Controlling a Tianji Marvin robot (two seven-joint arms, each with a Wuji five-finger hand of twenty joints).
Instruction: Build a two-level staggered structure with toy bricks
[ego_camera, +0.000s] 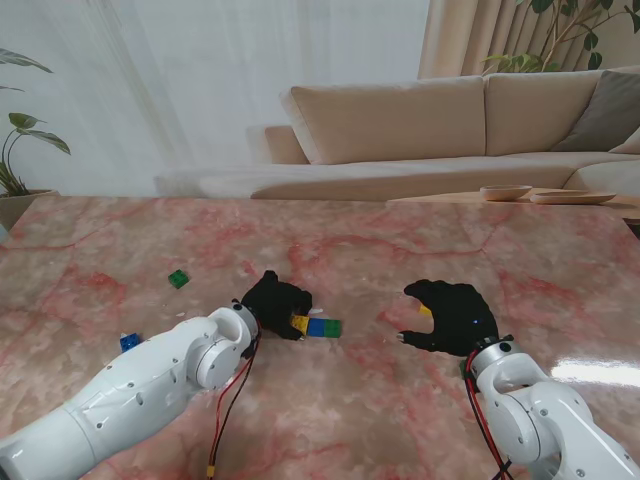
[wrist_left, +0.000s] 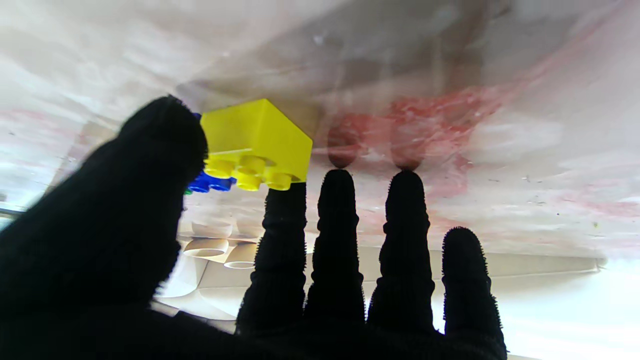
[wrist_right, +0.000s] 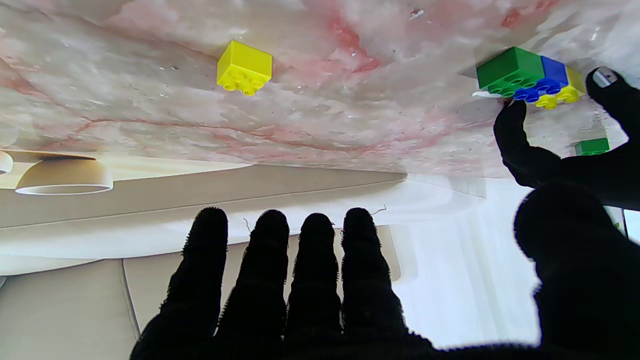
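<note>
L hand opens around yellow brick, thumb + index, at left end of the yellow-blue-green row mid-table. R hand spread, holding nothing, hovers by loose yellow brick.

A long beige sofa stands beyond the far edge of the pink-veined marble surface. Behind the sofa hang sheer white curtains, bright with daylight, and heavier tan drapes toward its right end. Leafy plants show at both sides: one well left of the sofa, another behind its right end. Shallow wooden dishes rest on a low table just in front of the sofa's right part.
</note>
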